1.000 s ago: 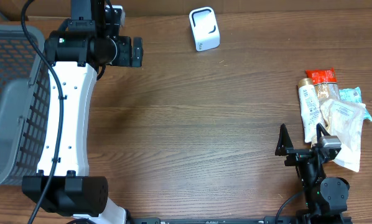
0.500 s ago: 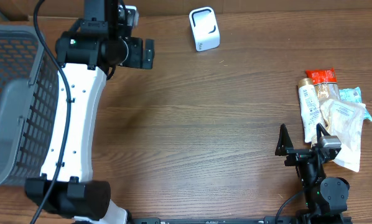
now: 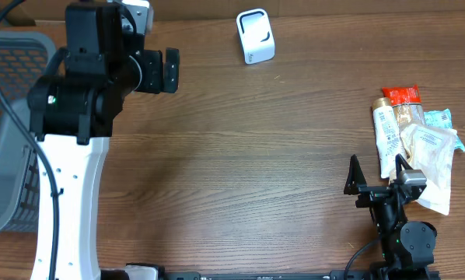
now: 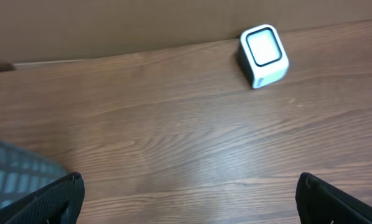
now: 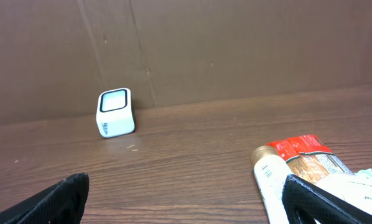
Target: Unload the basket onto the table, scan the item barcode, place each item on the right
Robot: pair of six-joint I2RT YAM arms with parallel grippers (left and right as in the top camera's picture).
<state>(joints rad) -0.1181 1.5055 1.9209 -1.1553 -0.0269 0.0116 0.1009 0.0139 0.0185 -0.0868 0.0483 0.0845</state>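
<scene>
a wooden counter is viewed from above. a small white scanner with a dark-framed window is stood at the far edge, against the brown wall. the items are gathered in 1 pile at the right edge of the counter, well apart from the scanner: a cream tube, a red-topped packet at its far end, a teal packet and a white pouch laid partly over the others. any barcode on them is too small to be made out. none of the items is held or lifted; all are lying on the counter.

the left fingers are carried high over the far left part of the counter, to the left of the scanner and apart from it. a grey mesh basket is placed beyond the arm at the left edge. in the left wrist view both tips are seen at the lower corners, spread fully wide, with only bare counter between them; nothing is gripped.

the right fingers are positioned low at the near edge, just beside the pile. they are spread fully wide and nothing is gripped. 1 finger is seen over the edge of the white pouch; whether it is touched cannot be told. in the right wrist view the cream tube and red-topped packet are seen ahead to the right, and the scanner far off to the left.
</scene>
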